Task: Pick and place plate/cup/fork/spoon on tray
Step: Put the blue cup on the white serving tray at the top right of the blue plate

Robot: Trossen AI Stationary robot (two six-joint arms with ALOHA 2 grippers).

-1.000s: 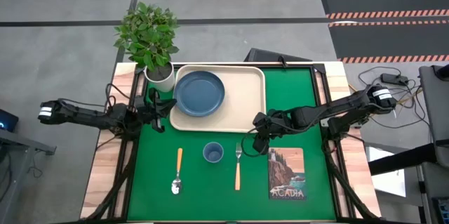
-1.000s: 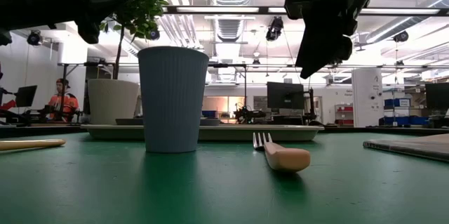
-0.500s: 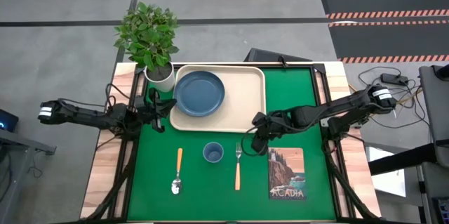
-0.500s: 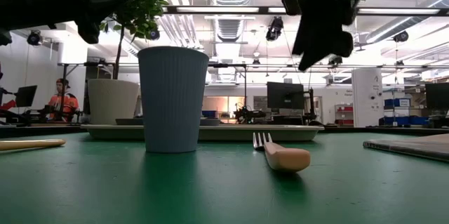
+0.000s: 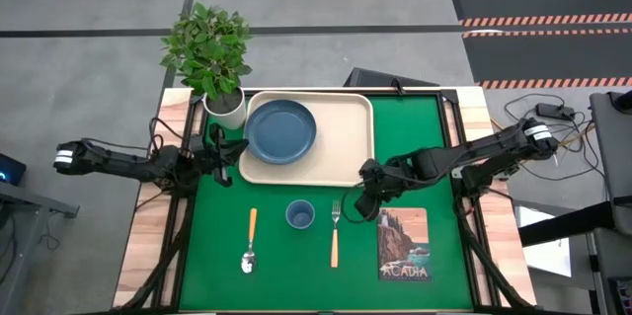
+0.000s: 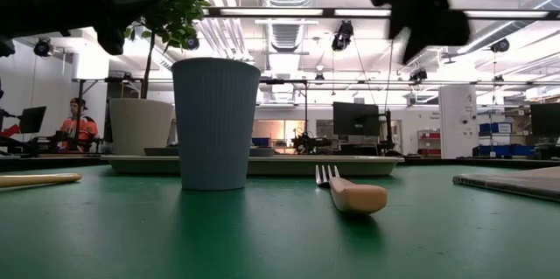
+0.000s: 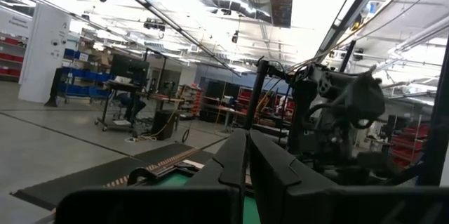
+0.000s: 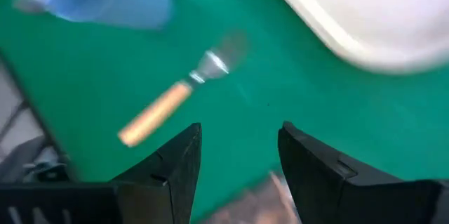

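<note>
The slate-blue plate (image 5: 282,130) lies on the left half of the cream tray (image 5: 346,147) at the table's far side. The light-blue cup (image 5: 300,215) stands upright on the green mat, also in the low view (image 6: 215,122). The fork (image 5: 335,233) lies right of the cup, tines toward the tray. The spoon (image 5: 249,241) lies left of the cup. My right gripper (image 5: 367,196) hangs open and empty above the mat, just right of the fork's tines; its wrist view (image 8: 238,140) shows the fork (image 8: 175,101). My left gripper (image 5: 225,155), shut and empty, waits by the tray's left edge.
A white pot with a green plant (image 5: 225,106) stands at the tray's far left corner, close to my left gripper. An "ACADIA" picture card (image 5: 403,244) lies on the mat right of the fork. Wooden strips edge the mat on both sides.
My right gripper has gone up, away from the fork, and a little toward the table's right edge, still open and empty. The fork, cup, spoon and plate have stayed where they were.
</note>
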